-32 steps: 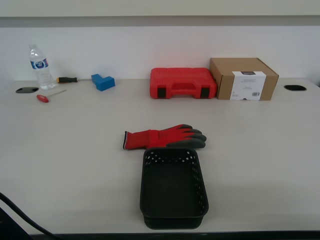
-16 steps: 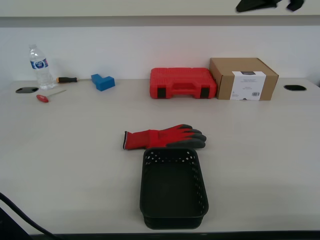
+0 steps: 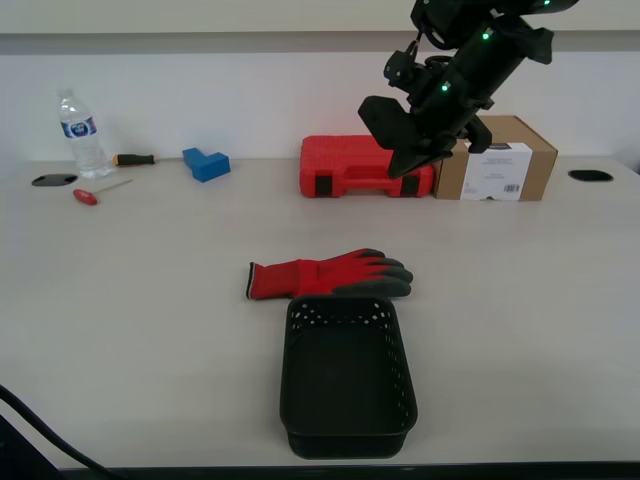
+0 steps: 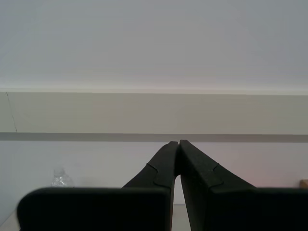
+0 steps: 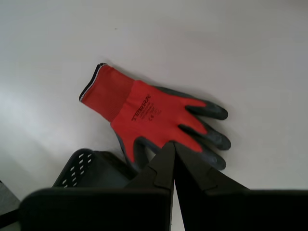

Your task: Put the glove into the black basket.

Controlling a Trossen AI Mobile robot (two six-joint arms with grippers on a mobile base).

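Note:
The red glove (image 3: 330, 275) with dark grey fingertips lies flat mid-table, its fingers toward the exterior view's right. It touches the far end of the black basket (image 3: 290, 370), which is empty. My first gripper (image 3: 392, 140) hangs high above the table at the back, in front of the red case, and is shut and empty. The first wrist view looks down on the glove (image 5: 144, 110) and a corner of the basket (image 5: 86, 166), with the gripper (image 5: 173, 144) shut. My second gripper (image 4: 179, 143) is shut and empty, facing the wall; it does not show in the exterior view.
A red tool case (image 3: 365, 165) and a cardboard box (image 3: 500, 160) stand at the back. A blue block (image 3: 205, 162), a water bottle (image 3: 78, 135) and two screwdrivers (image 3: 133, 158) lie at the back left. Cable holes sit at both far corners.
An arm has come down into the exterior view from the top right and now hangs in front of the red case. The glove and basket have not moved.

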